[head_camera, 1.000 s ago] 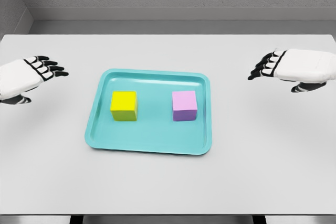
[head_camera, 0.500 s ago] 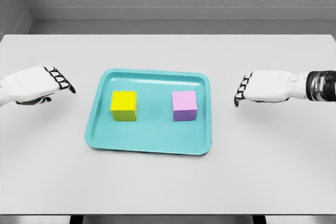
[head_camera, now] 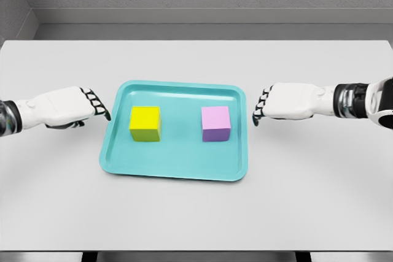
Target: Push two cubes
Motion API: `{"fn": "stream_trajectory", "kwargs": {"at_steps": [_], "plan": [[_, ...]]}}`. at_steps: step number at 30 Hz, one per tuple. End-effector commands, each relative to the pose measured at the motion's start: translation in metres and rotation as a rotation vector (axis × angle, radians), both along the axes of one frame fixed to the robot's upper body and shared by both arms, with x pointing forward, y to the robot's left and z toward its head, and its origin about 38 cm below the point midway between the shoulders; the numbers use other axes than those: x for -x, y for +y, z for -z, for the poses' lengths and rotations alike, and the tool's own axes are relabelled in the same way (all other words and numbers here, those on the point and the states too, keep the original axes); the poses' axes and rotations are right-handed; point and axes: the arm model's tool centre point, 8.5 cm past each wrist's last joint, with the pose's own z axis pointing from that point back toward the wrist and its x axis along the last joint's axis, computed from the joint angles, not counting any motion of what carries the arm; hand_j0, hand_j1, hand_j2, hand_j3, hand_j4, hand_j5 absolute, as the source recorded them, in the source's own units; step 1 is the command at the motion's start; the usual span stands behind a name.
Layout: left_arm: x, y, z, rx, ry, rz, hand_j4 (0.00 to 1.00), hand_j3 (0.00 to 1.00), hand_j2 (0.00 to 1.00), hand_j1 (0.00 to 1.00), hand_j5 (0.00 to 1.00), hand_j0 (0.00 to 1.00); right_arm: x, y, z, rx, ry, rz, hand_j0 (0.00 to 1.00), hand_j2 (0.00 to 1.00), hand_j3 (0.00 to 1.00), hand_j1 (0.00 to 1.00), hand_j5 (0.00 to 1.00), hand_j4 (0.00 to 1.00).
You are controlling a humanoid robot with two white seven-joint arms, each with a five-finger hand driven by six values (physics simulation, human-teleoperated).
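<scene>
Trouble here lies mostly in the teal tray's (head_camera: 175,173) raised rim, which stands between each hand and its cube. The left hand (head_camera: 69,106) hangs just outside the tray's left edge with its dark-tipped fingers (head_camera: 98,104) curled downward and holding nothing; the yellow cube (head_camera: 145,123) sits inside the tray, a short way beyond those fingertips toward the middle. The right hand (head_camera: 284,101) mirrors it just outside the tray's right edge, fingers (head_camera: 260,105) likewise bent down and empty, with the pink cube (head_camera: 215,123) a short way inward from its fingertips. Neither hand touches a cube or, as far as the view shows, the tray.

If the hands travel inward too low, the fingertips would probably catch the rim and shove the whole tray across the white table (head_camera: 196,213) instead of the cubes; with both pressing from opposite sides the tray might buckle upward or skid. Height above the rim cannot be judged from this one view. Each cube also seems to lie slightly nearer the robot than its hand, so an inward sweep might strike only a far corner and spin the cube instead of sliding it. Pushed too far, the two cubes would meet in the middle and jam against each other.
</scene>
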Motion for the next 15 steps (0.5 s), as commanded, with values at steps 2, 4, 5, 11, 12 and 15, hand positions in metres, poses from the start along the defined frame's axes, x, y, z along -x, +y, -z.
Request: {"fn": "stream_trajectory", "kwargs": {"at_steps": [2,4,5,11,12,15], "plan": [[-0.001,-0.007,0.002,0.015,0.004,0.01,0.7,0.7,0.7,0.7,0.7,0.7,-0.002,0.006,0.002,-0.015,0.005,-0.002,0.6,0.6,0.6,0.6,0.6,0.6],[-0.002,-0.01,0.001,0.012,0.002,0.021,0.7,0.7,0.7,0.7,0.7,0.7,-0.006,0.011,0.008,-0.019,0.01,0.003,0.6,0.6,0.6,0.6,0.6,0.6],[-0.002,-0.012,0.001,0.014,0.002,0.023,0.7,0.7,0.7,0.7,0.7,0.7,-0.008,0.01,0.011,-0.019,0.017,0.01,0.6,0.6,0.6,0.6,0.6,0.6],[-0.003,-0.017,0.0,0.024,-0.002,0.031,0.7,0.7,0.7,0.7,0.7,0.7,-0.012,0.017,0.018,-0.022,0.022,0.012,0.6,0.6,0.6,0.6,0.6,0.6],[-0.003,-0.018,0.001,0.027,-0.002,0.032,0.7,0.7,0.7,0.7,0.7,0.7,-0.012,0.018,0.017,-0.023,0.02,0.01,0.6,0.6,0.6,0.6,0.6,0.6],[-0.002,-0.022,-0.002,0.029,-0.009,0.046,0.7,0.7,0.7,0.7,0.7,0.7,-0.01,0.027,0.023,-0.025,0.032,-0.011,0.6,0.6,0.6,0.6,0.6,0.6]]}}
